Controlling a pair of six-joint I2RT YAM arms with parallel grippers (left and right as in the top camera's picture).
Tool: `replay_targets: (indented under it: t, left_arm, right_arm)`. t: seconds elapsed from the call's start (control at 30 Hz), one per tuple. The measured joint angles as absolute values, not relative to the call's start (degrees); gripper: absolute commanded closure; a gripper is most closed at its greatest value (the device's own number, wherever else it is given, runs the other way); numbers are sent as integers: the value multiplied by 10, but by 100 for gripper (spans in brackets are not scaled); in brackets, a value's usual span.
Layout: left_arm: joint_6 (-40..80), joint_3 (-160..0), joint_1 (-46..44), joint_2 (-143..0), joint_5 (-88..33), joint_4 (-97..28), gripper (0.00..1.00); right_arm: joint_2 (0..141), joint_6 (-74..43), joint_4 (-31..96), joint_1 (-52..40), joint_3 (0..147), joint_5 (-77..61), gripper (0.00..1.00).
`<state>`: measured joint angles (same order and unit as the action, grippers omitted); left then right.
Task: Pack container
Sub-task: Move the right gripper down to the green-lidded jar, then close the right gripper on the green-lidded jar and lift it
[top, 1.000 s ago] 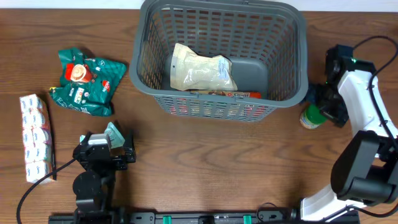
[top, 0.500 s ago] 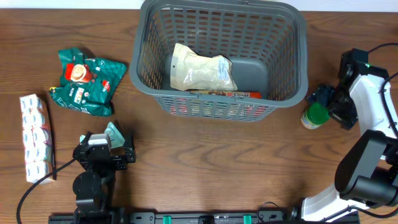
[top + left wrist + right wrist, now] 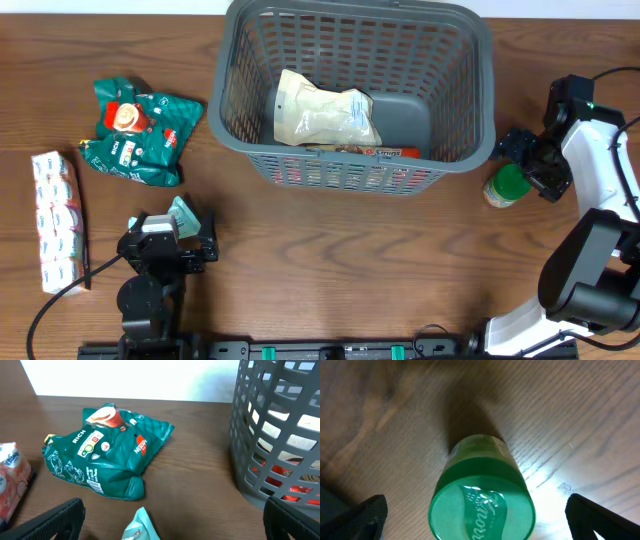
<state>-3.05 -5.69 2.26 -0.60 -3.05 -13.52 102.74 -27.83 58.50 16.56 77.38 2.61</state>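
The container, a dark grey slotted basket [image 3: 352,176], stands at the back middle of the table and shows as a lattice wall [image 3: 280,435] in the left wrist view. A beige pouch [image 3: 325,115] and a red-labelled pack [image 3: 362,152] lie inside it. To the basket's right stands a green-lidded jar [image 3: 503,187]. My right gripper [image 3: 528,165] hangs open by it, and the lid [image 3: 482,507] sits between the fingers without touching them. My left gripper [image 3: 173,224] is open near the front left, with a teal packet [image 3: 183,212] [image 3: 142,527] on the table between its fingers.
A green snack bag [image 3: 138,130] [image 3: 107,455] lies left of the basket. A white and pink multipack [image 3: 55,220] [image 3: 10,480] lies along the left edge, beside a black cable [image 3: 60,290]. Bare wood stretches in front of the basket.
My right wrist has swung a little to the right and the open gripper has shifted beside the jar. The jar, the left arm and everything else stayed put.
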Motion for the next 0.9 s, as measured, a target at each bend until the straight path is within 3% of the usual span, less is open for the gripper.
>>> replay_targets:
  t: [0.9]
  left_arm:
    - [-30,-57,23,-6,-30,-135,1]
  right_arm:
    - [1027,-278,523,166,688,23,1]
